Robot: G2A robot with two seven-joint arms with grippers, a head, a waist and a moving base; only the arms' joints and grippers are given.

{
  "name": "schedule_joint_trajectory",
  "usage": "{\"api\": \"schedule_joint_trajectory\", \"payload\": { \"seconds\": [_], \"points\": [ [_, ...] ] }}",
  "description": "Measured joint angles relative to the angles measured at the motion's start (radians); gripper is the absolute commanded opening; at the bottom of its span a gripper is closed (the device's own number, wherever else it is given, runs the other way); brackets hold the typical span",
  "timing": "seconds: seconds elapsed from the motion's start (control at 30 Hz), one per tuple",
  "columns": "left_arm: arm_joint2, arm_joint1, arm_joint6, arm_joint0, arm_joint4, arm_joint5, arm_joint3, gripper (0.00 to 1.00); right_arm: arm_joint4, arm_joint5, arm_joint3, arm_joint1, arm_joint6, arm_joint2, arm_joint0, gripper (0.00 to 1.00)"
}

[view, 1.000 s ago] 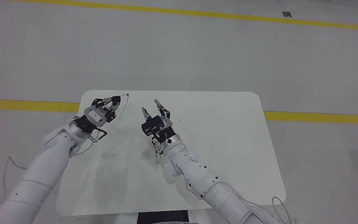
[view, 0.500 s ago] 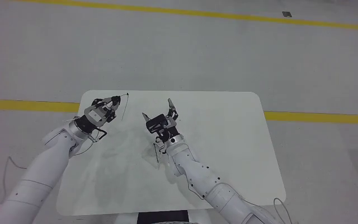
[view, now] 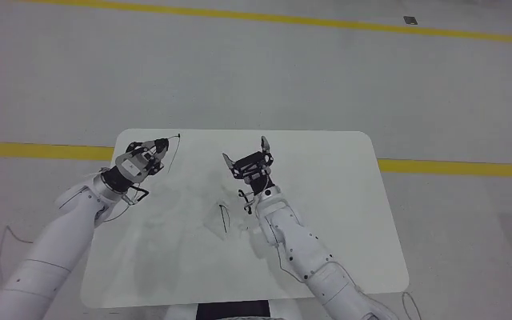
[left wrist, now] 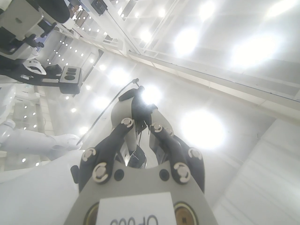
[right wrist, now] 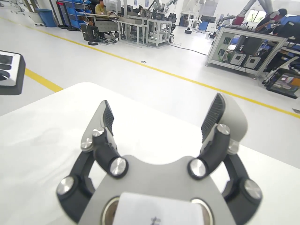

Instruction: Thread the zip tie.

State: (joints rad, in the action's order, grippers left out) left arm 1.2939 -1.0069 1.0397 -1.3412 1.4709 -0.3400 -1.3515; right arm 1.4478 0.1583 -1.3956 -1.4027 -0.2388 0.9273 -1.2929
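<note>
A thin black zip tie point(view: 174, 152) is pinched in my left gripper point(view: 154, 152), which is shut on it above the white table's point(view: 336, 200) far left part. In the left wrist view the zip tie point(left wrist: 110, 104) runs slantwise past the gripper point(left wrist: 140, 99), its small head uppermost. My right gripper point(view: 246, 154) hovers over the table's middle, a short way right of the left one. Its ribbed fingers point(right wrist: 108, 116) are wide apart around nothing, and the right gripper point(right wrist: 161, 115) faces the table's point(right wrist: 46, 129) far edge.
A second short black strip point(view: 223, 218) lies flat on the table beside the right forearm. The table's right half is bare. A yellow floor line point(view: 448, 166) runs past the table, with workbenches point(right wrist: 246, 45) far behind.
The right gripper has swung to the right and turned, away from the left gripper. The left gripper has shifted slightly left, and the tie it holds has tilted.
</note>
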Motion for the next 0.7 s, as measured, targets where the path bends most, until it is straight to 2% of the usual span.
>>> {"api": "schedule_joint_trajectory", "payload": {
  "seconds": [0.2, 0.33, 0.4, 0.7],
  "points": [
    [0.004, 0.022, 0.05, -0.006, 0.008, 0.0, -0.035, 0.0, -0.075, -0.053, -0.073, 0.012, 0.017, 0.081, -0.046, 1.0],
    [0.007, 0.041, 0.091, -0.015, 0.021, 0.0, -0.069, 0.0, -0.139, -0.077, -0.11, 0.015, 0.013, 0.115, -0.072, 1.0],
    [0.003, 0.052, 0.108, -0.021, 0.021, 0.0, -0.07, 0.0, -0.15, -0.084, -0.114, 0.015, 0.011, 0.118, -0.075, 1.0],
    [0.003, 0.054, 0.107, -0.021, 0.022, 0.0, -0.068, 0.0, -0.147, -0.082, -0.113, 0.015, 0.011, 0.117, -0.074, 1.0]
  ]
}}
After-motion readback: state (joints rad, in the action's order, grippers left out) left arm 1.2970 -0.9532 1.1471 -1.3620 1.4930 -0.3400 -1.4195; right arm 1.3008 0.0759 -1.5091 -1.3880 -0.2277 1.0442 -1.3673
